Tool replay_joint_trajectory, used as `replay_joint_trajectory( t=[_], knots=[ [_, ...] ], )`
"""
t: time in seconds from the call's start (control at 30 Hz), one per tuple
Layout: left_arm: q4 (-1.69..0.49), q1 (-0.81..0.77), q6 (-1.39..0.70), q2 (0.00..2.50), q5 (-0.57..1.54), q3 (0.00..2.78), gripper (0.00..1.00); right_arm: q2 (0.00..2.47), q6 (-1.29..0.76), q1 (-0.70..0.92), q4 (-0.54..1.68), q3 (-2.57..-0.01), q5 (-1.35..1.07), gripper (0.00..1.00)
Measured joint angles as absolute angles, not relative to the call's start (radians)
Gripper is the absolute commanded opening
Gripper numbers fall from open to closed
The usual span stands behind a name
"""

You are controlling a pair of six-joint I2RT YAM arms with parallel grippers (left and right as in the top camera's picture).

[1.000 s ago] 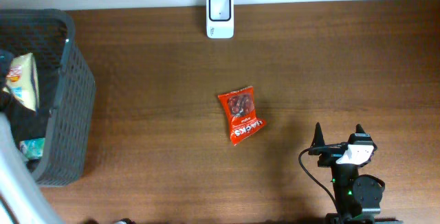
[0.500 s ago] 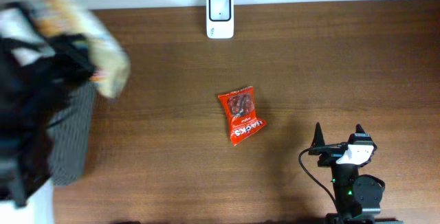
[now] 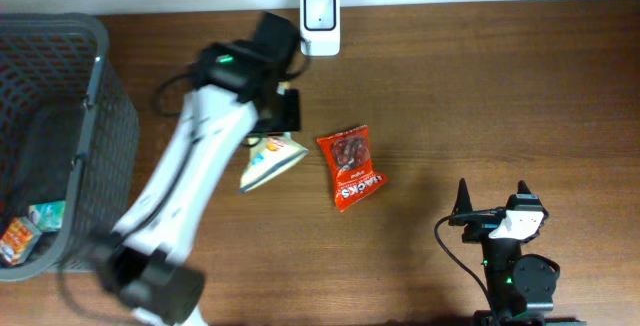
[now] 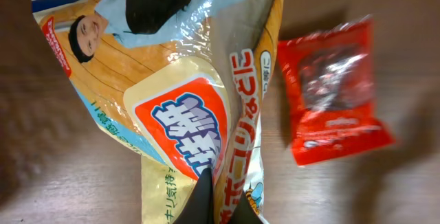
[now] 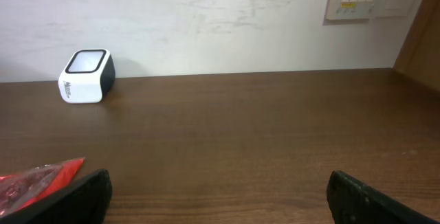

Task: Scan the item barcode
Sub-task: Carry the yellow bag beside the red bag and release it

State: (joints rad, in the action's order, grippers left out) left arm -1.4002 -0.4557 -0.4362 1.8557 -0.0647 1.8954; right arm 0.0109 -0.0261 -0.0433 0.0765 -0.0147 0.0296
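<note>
A yellow snack bag [image 3: 270, 158] with a red-and-blue label hangs just above the table, with my left gripper [image 3: 279, 132] shut on its edge. In the left wrist view the bag [image 4: 172, 100] fills the frame, and the left gripper [image 4: 221, 200] pinches its fold at the bottom. A red packet [image 3: 351, 167] lies flat right beside it, also visible as the red packet [image 4: 333, 90]. The white scanner [image 3: 320, 23] stands at the table's far edge, a little beyond the bag. My right gripper [image 3: 491, 194] rests open near the front right, holding nothing.
A dark mesh basket [image 3: 100, 116] stands at the left edge with a couple of small packages [image 3: 20, 236] inside. From the right wrist, the scanner [image 5: 87, 75] sits against a white wall and the red packet [image 5: 34, 181] shows at the lower left.
My left arm has swung from over the basket at the left to the middle of the table, carrying the snack bag. The right arm has not moved.
</note>
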Motion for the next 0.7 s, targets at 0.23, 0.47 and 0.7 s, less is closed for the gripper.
replay_joint_trajectory(
  t=[0.23, 0.47, 0.7],
  knots=[
    [-1.333, -0.519, -0.418, 2.141, -0.115, 1.895, 0.0, 0.011, -0.026, -0.043, 0.076, -0.015, 0.03, 0.99],
    [-1.205, -0.518, -0.41, 2.246, -0.144, 1.894, 0.36, 0.011, -0.026, -0.043, 0.076, -0.015, 0.03, 0.99],
    [-1.266, -0.518, -0.379, 2.254, -0.147, 1.972, 0.5, 0.011, -0.026, -0.043, 0.076, -0.015, 0.03, 0.99]
  ],
)
